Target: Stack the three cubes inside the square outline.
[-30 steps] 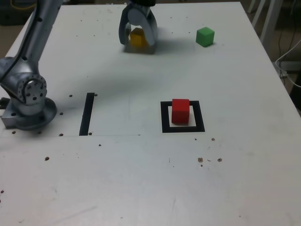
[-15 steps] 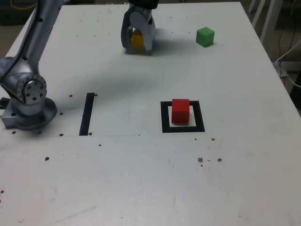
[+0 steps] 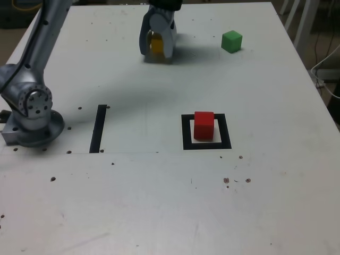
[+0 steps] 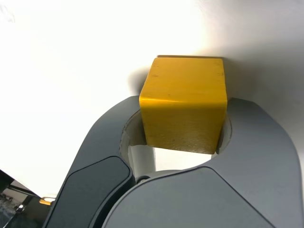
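Narrowed and shifted: hand (image 4: 183, 107), now closed on yellow cube (image 4: 184, 102), gripping sides.

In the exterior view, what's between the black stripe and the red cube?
Just bare table and the frame's black edge, seen in the exterior view.

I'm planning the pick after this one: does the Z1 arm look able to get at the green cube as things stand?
Probably not yet: the gripper is closed on the yellow cube. Nothing stands around the green cube, though.
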